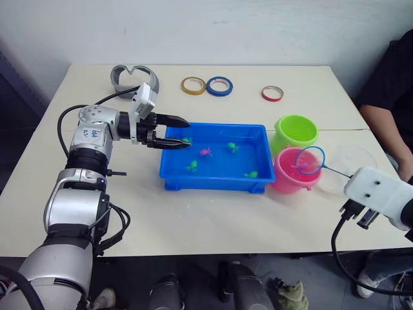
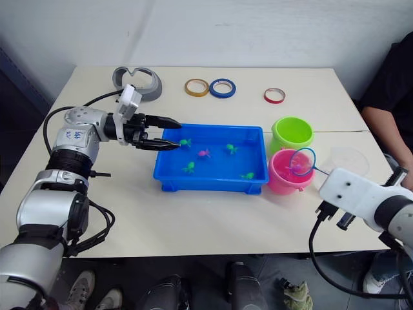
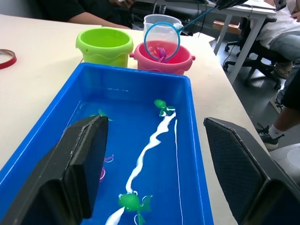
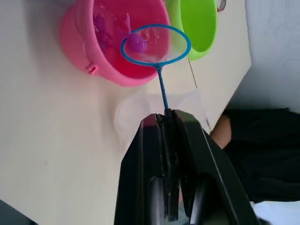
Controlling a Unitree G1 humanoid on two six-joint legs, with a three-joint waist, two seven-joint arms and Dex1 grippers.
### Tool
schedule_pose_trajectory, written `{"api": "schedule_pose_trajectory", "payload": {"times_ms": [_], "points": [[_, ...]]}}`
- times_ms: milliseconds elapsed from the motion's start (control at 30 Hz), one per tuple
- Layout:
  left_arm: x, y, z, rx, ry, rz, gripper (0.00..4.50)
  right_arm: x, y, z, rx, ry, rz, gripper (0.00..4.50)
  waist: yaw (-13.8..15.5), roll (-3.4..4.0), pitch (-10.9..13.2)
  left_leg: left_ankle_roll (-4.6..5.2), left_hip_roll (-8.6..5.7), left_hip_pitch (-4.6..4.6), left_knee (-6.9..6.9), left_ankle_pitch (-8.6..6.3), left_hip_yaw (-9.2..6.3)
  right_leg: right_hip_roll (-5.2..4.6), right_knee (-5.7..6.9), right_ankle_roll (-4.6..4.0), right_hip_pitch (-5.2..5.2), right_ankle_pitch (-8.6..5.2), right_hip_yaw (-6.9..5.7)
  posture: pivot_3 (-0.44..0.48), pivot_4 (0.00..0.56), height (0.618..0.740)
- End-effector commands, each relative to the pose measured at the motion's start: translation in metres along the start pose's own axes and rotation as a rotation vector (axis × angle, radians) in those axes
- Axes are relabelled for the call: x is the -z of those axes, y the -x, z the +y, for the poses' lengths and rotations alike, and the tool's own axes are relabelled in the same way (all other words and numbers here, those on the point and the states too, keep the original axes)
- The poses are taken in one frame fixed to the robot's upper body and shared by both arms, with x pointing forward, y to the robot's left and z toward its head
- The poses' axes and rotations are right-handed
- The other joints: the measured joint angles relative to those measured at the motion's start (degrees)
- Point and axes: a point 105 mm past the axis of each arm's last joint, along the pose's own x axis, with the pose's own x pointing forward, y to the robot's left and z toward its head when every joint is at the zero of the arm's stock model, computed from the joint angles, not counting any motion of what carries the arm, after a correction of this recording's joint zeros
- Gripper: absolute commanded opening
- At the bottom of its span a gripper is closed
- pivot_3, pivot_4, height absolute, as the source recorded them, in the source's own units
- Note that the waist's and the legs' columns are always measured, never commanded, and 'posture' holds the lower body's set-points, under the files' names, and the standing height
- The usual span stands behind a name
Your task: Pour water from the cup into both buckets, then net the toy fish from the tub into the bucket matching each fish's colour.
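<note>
Right gripper (image 4: pixel 169 123) clamped on thin blue handle of small round blue-rimmed net (image 4: pixel 155 45), hoop held over pink plastic bucket (image 1: pixel 292 173), a pink toy fish (image 4: pixel 138 43) in the mesh. Lime green plastic bucket (image 1: pixel 295 132) just beside; clear plastic cup (image 1: pixel 352 163) behind. Left gripper (image 1: pixel 174 133) spread open over end of shallow blue plastic tub (image 1: pixel 216 183) holding water and small fish. Beige tabletop (image 1: pixel 193 219), pale wall behind, three tape rings (image 1: pixel 219 86) at far edge.

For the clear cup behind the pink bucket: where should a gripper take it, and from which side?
Grip the clear cup by its upper wall with one finger inside the rim, coming from above or from the robot's right. It stands upright with its mouth open, while the pink bucket and green bucket crowd the side toward the tub.
</note>
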Motion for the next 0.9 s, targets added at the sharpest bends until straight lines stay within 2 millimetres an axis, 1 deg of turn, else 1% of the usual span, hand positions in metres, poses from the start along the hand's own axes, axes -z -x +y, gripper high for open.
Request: {"api": "schedule_pose_trajectory", "payload": {"times_ms": [33, 133, 400, 500, 733, 900], "points": [[-0.011, 0.001, 0.0, 0.011, -0.051, -0.008, 3.6, -0.016, 0.006, -0.006, 0.103, 0.258, -0.04, 0.0, 0.0, 0.0, 0.0, -0.01, 0.0, 0.0, 0.0, 0.01, 0.0, 0.01, 0.0, 0.0, 0.0, 0.0, 0.01, 0.0, 0.15, 0.727], [-0.011, 0.002, 0.0, 0.012, -0.05, -0.008, 3.6, -0.017, 0.005, -0.002, 0.155, 0.397, -0.049, 0.0, 0.0, 0.0, 0.0, -0.05, 0.0, 0.01, 0.0, 0.03, 0.03, 0.03, 0.02, 0.01, 0.0, 0.0, 0.02, 0.0, 0.15, 0.727], [-0.007, 0.005, -0.001, 0.015, -0.047, -0.001, 3.6, -0.013, 0.01, 0.001, 0.263, 0.589, -0.046, 0.0, -0.1, 0.0, 0.0, -0.25, 0.07, 0.1, 0.01, 0.14, 0.36, 0.25, 0.07, 0.02, 0.07, 0.0, 0.15, 0.0, 0.15, 0.727], [-0.002, 0.003, -0.006, 0.053, -0.044, 0.027, 3.6, -0.012, 0.012, 0.003, 0.292, 0.676, -0.046, 0.0, -0.2, 0.0, 0.0, -0.31, 0.1, 0.15, 0.0, 0.18, 0.48, 0.3, 0.14, 0.01, 0.07, 0.0, 0.18, 0.0, 0.15, 0.727], [0.002, -0.002, -0.01, 0.083, -0.051, 0.048, 3.6, -0.011, 0.013, 0.003, 0.315, 0.765, -0.041, 0.0, -0.3, 0.0, 0.0, -0.34, 0.11, 0.24, 0.0, 0.21, 0.54, 0.32, 0.24, -0.01, 0.08, -0.01, 0.26, 0.0, 0.15, 0.727], [0.001, -0.003, -0.01, 0.084, -0.053, 0.047, 3.6, -0.009, 0.012, 0.004, 0.325, 0.831, -0.024, 0.0, -0.2, 0.0, 0.0, -0.35, 0.11, 0.24, 0.0, 0.21, 0.53, 0.32, 0.24, -0.02, 0.08, -0.01, 0.26, 0.0, 0.15, 0.727]]}}
